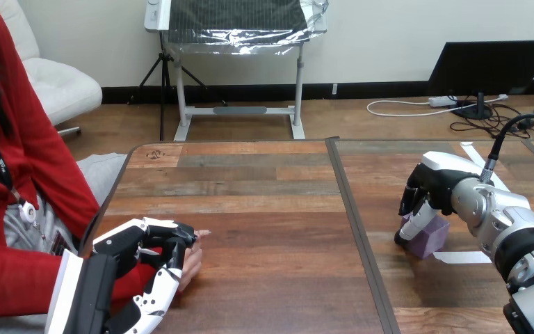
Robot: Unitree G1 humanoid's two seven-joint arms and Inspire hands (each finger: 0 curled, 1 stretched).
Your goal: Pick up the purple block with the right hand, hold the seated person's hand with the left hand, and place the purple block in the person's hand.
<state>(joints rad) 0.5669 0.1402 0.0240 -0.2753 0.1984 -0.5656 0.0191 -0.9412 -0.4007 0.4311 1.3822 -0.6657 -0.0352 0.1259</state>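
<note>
In the head view, the right hand [437, 182] reached down over the purple block [431, 235] on the right part of the wooden table [264, 209], its fingers curled round the block. At the table's left edge, the left hand [131, 249] hovered in front of the person's hand [193, 264].

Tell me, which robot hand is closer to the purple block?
Right. The right robot hand curls around the purple block; the left robot hand is far across the table, held near the person's hand.
</note>
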